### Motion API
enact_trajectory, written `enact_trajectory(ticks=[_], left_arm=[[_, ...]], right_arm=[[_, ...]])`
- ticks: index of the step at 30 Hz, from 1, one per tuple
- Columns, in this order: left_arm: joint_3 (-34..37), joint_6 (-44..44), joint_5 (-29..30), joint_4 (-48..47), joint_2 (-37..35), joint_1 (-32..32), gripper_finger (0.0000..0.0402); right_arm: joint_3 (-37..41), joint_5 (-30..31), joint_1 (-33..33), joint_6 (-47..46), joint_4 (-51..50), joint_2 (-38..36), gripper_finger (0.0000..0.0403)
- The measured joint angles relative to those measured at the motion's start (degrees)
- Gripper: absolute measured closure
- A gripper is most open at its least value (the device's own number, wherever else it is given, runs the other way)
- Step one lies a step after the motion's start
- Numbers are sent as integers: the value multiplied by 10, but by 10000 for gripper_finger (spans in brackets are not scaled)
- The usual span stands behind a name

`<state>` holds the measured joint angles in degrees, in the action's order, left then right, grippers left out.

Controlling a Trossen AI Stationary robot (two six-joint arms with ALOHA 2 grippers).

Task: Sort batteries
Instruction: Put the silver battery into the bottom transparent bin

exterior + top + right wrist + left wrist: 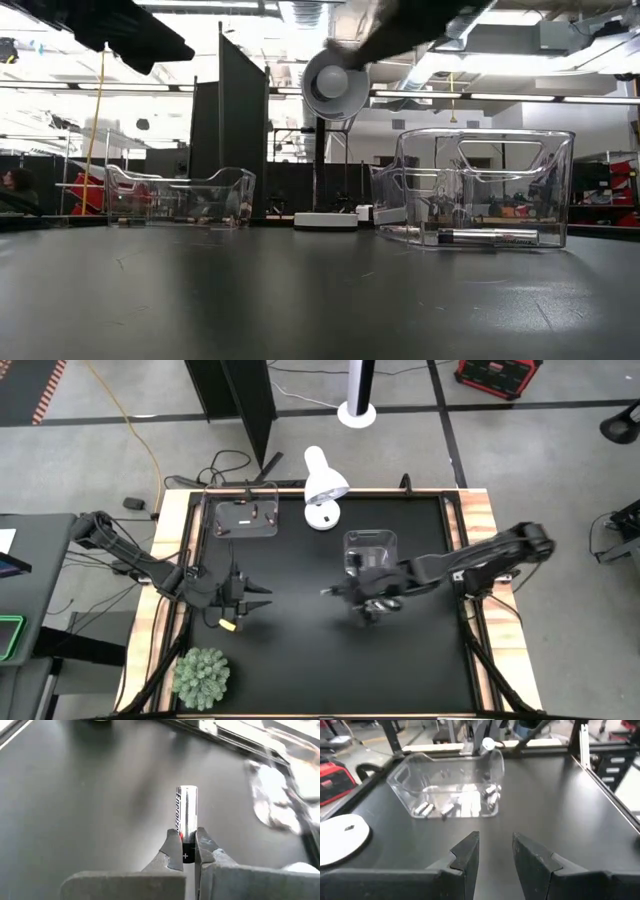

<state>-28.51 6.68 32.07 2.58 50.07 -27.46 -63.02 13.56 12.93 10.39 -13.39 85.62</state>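
Table point(300, 660): black mat, wooden edges; you have both arms over it.

White lamp point(323, 485): stands at the far edge, between the two bins.

Left clear bin point(246, 517): far-left corner; several batteries point(491, 791) lie inside it.

Right clear bin point(371, 550): mid-table, just beyond the right arm; at least one battery point(487, 238) lies on its floor.

Left gripper point(495, 852): parked near the left edge, fingers partly apart, nothing between them.

Right gripper point(188, 851): over the table's centre, pinched tight on a silver battery point(186, 820) by its dark end, the rest sticking out past the fingertips.

Step in hand, by my reading: carrying one battery to its bin. Your next move calls for choosing the matching bin, bringing the battery above its opening and clear of the wall, then letting go.
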Motion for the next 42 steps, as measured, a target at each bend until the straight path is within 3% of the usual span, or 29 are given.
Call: enact_trajectory(ticks=[7,13,18,22,28,42], left_arm=[[39,-38,4,72,-25,2,291],[69,-35,3,85,-53,10,291],[107,-14,-4,102,-73,18,291],[145,-14,-21,166,-83,18,291],[200,-14,-28,257,-82,18,291],[268,18,-31,342,-82,18,291]], right_arm=[[155,35,-15,-88,13,-164,403],[196,28,-29,-164,-114,-225,403],[196,-18,-38,-196,-169,-226,403],[196,-71,-42,-208,-174,-226,403],[196,-99,-50,-221,-204,-214,403],[196,-232,-99,-211,-205,-104,403]])
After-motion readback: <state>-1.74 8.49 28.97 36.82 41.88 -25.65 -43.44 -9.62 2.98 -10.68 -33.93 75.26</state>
